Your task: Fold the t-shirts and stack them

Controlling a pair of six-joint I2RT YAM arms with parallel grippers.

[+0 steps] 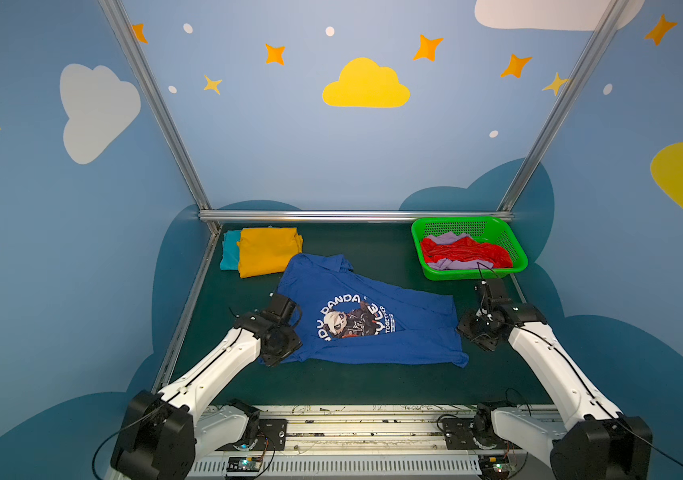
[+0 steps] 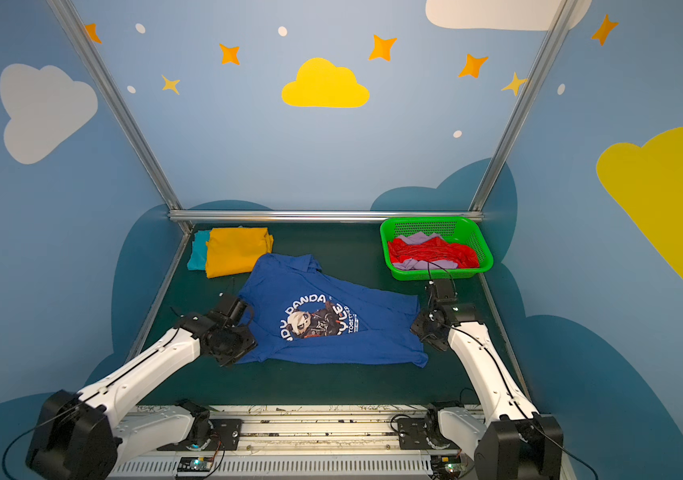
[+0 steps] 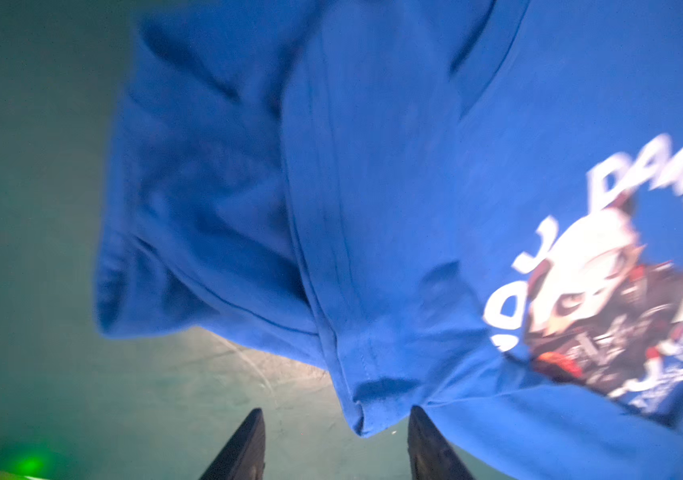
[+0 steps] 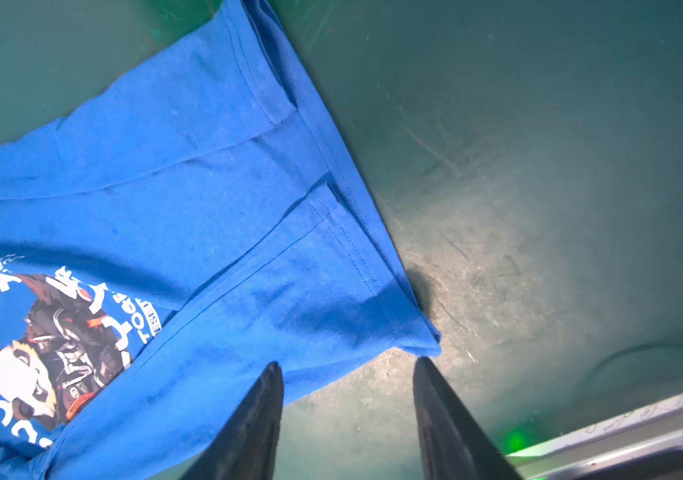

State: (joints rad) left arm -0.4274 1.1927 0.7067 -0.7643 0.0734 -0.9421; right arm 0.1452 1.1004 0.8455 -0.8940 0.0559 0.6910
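Flanking blue tee (image 1: 414, 328) (image 2: 373, 332) on both sides, jaws apart, nothing clamped.
Top views: shows it spread mid-mat (image 1: 373, 386), panda print up, w/ one arm at each side edge; finds yellow tee (image 1: 269, 255) folded atop teal tee (image 1: 229, 249) in far-left corner; puts red tee (image 1: 464, 251) & lilac tee (image 1: 450, 239) crumpled in green basket (image 1: 472, 274) at far right. L wrist, blurred: shows left gripper (image 3: 337, 444) w/ fingers spread, hemmed corner of blue tee reaching btwn tips, not pinched. R wrist: shows right gripper (image 4: 348, 386) spread too, one finger over the tee's edge, other just beside its corner on bare mat.
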